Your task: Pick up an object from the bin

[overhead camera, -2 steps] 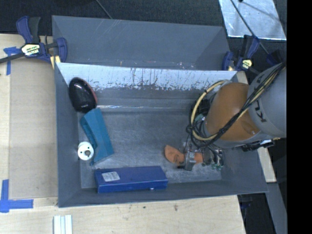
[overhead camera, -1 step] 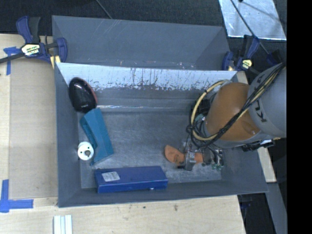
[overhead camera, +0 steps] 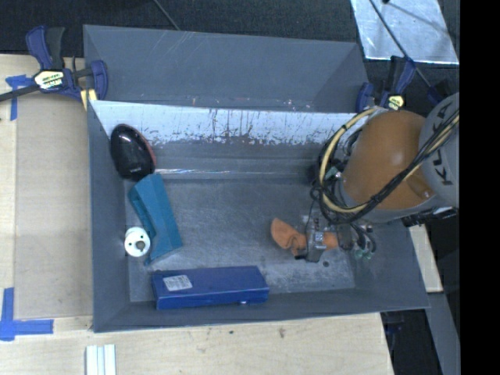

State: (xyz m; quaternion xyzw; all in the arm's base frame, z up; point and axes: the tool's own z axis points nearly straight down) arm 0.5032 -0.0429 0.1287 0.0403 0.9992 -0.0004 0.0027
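My gripper is low in the right part of the bin, under the arm's orange cover. It stands right on an orange-brown lump that lies on the bin floor, the lump showing to the left of the gripper and a bit of orange to its right. Whether the lump is between the fingers cannot be made out.
A long blue box lies along the front wall. At the left lie a teal-blue wedge-shaped thing, a small white round piece and a black rounded object in the back left corner.
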